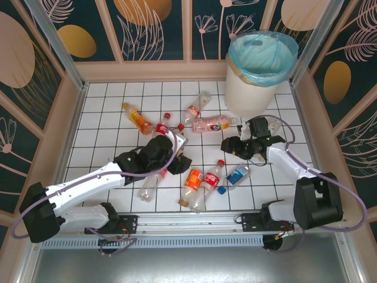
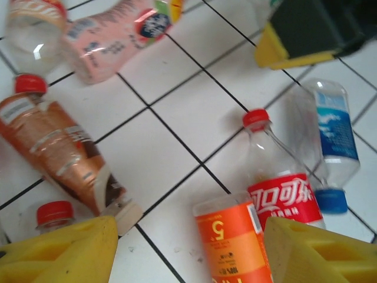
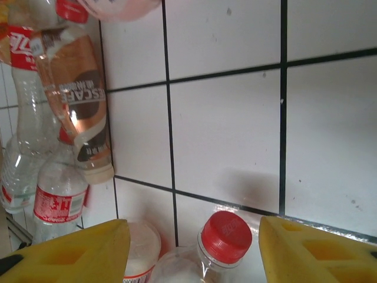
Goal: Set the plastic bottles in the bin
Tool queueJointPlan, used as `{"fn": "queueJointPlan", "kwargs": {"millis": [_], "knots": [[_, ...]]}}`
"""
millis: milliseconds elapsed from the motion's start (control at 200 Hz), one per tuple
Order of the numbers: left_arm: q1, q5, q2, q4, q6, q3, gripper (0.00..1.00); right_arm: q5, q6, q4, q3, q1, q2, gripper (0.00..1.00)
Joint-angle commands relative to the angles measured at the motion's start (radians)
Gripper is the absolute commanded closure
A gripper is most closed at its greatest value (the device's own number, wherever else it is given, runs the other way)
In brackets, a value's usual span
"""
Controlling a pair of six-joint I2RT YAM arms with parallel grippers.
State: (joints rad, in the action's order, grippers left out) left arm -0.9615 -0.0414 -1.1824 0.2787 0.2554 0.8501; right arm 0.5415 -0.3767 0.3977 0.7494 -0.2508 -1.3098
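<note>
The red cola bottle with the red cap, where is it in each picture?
Top external: the cola bottle lies front middle, beside the orange bottle.
Left wrist: lower right.
Right wrist: bottom edge, cap showing.
Shared landmark: the brown coffee bottle, left of it in both wrist views.

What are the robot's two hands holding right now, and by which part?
Nothing. The left fingers and right fingers both stand apart above bottles lying on the tiles, gripping none.
</note>
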Motion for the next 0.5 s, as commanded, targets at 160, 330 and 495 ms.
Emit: {"fn": "queueJointPlan", "kwargs": {"millis": [160, 330, 495], "knots": [[-0.068, 0.072, -0.019, -0.103, -0.185, -0.014, 0.33, 0.003, -0.005, 0.037, -0.008, -0.031, -0.076, 0.4], [-0.084, 0.066, -0.019, -0.164, -0.244, -0.036, 0.33, 0.009, -0.013, 0.012, -0.012, -0.049, -0.106, 0.39], [-0.088, 0.061, -0.019, -0.211, -0.271, -0.065, 0.31, 0.02, -0.029, -0.019, -0.015, -0.069, -0.156, 0.38]]}}
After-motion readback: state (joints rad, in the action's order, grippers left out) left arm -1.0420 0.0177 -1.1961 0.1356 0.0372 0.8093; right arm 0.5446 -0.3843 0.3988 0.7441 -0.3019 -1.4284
